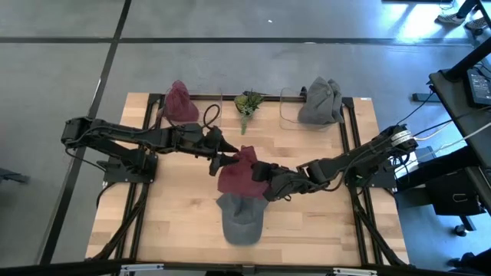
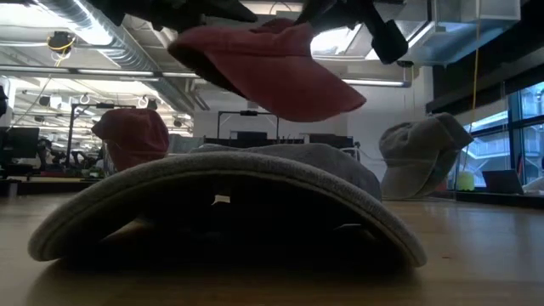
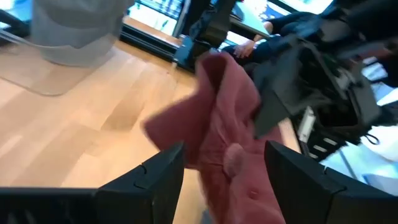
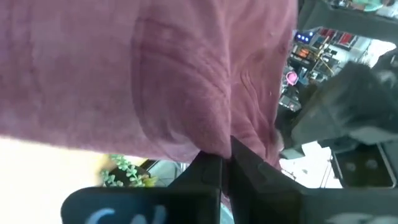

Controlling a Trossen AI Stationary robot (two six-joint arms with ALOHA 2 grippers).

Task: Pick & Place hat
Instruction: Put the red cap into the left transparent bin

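A dark red hat (image 1: 236, 178) hangs in the air between both grippers, above a grey cap (image 1: 242, 218) that lies on the table by its brim and crown. In the low view the red hat (image 2: 272, 72) floats clear over the grey cap (image 2: 229, 204). My right gripper (image 1: 259, 175) is at the hat's right side, shut on it. My left gripper (image 1: 224, 159) is open at the hat's far-left side. In the left wrist view its fingers (image 3: 155, 177) stand on either side of the red hat (image 3: 224, 124). My right gripper (image 4: 225, 163) pinches a fold of the red hat's cloth (image 4: 217, 146) between its two shut fingers, reaching in from the table's right. The hat is lifted clear of the table and spreads out beyond the fingers. My left gripper: I cannot tell whether its open fingers touch the hat.
A second red hat (image 1: 180, 103) sits on a stand at the far left. A grey hat (image 1: 321, 100) sits over a clear holder at the far right. A small green plant (image 1: 247, 103) stands between them. Bare wood shows on the near left and near right.
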